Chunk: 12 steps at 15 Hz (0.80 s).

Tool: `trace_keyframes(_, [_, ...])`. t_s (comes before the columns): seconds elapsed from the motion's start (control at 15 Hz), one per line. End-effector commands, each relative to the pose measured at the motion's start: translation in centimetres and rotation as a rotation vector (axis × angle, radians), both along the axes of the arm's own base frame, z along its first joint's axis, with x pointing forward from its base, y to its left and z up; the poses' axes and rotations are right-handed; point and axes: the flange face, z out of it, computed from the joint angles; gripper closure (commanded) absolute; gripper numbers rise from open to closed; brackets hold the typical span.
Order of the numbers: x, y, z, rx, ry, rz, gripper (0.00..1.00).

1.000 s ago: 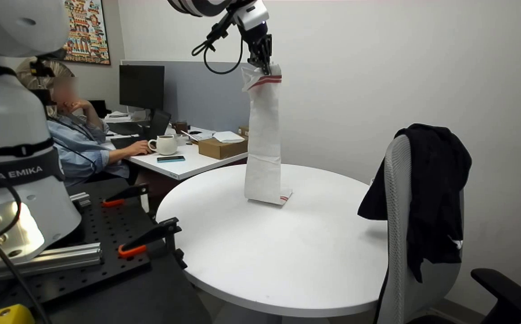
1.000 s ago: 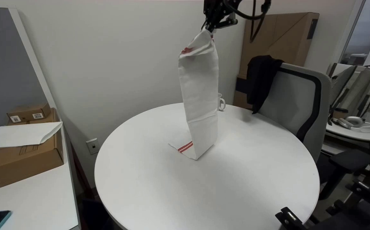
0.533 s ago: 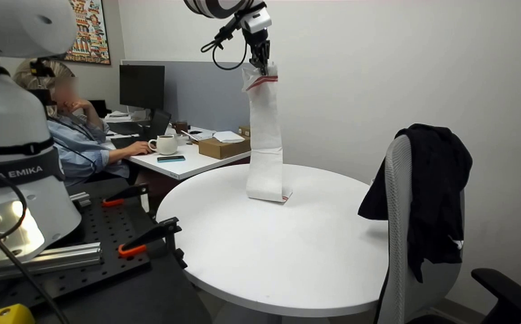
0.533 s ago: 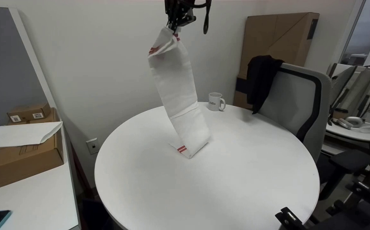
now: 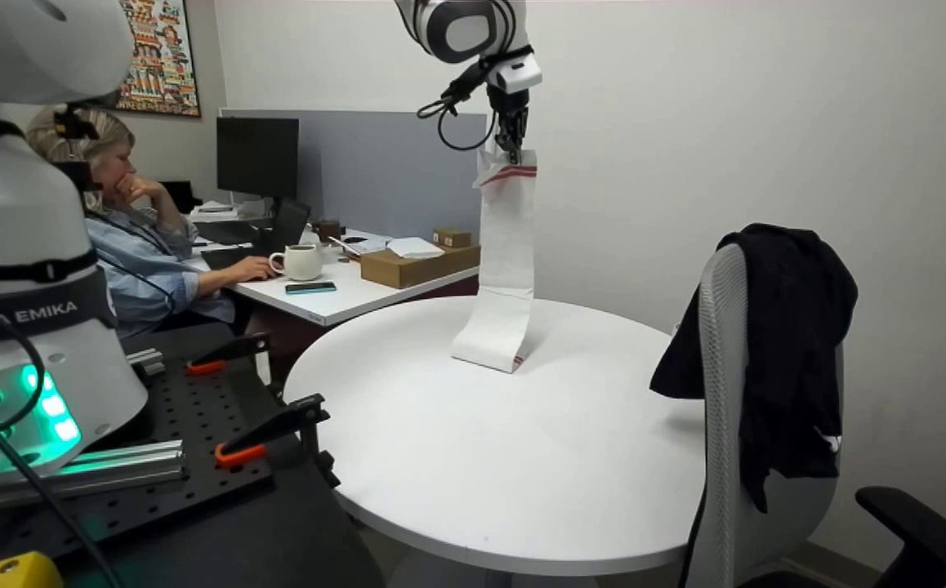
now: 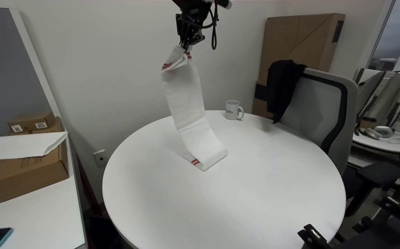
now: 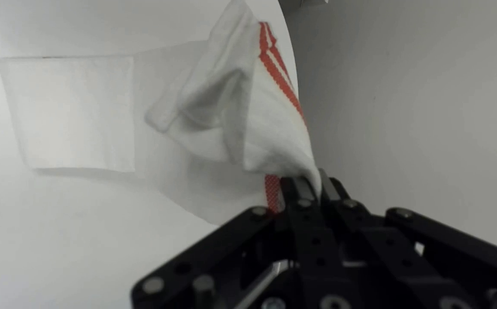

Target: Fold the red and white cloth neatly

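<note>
Round white table (image 6: pixel 276 186) stands near a plain wall (image 6: pixel 124 62), and on it rests the lower part of your red and white cloth (image 6: pixel 187 103); the rest of its length rises to your gripper (image 5: pixel 514 158). You hold it near one red-striped short end, the jaws pressed together with fabric pinched between them, presumably so that the weight pulls the cloth long and straight. Below, the other striped end lies on the table, under the leaning length, and the bend between them is probably meant to become the fold. Because your pinch takes only a small place, one upper corner droops and crumples, as the wrist view shows; it may land crooked. One white mug (image 6: pixel 232 110) sits apart from the cloth, likely placed where it does not disturb you. As for the arm (image 5: pixel 473 33), it reaches in from above, with the gripper pointing down at a clear tilt, well above the level of the table
</note>
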Motion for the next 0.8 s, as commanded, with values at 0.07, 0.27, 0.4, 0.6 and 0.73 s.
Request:
trace_keyframes(0.07, [4.5, 0.0, -1.8, -0.027, 0.026, 0.065, 0.99])
trace_keyframes(0.27, [5.9, 0.1, -3.3, -0.039, 0.068, 0.14, 0.99])
trace_keyframes(0.4, [6.3, 0.3, -4.8, -0.048, 0.088, 0.178, 0.99])
trace_keyframes(0.6, [6.3, 0.1, -7.2, -0.066, 0.109, 0.223, 0.99])
trace_keyframes(0.73, [5.7, -0.4, -8.5, -0.072, 0.122, 0.247, 0.99])
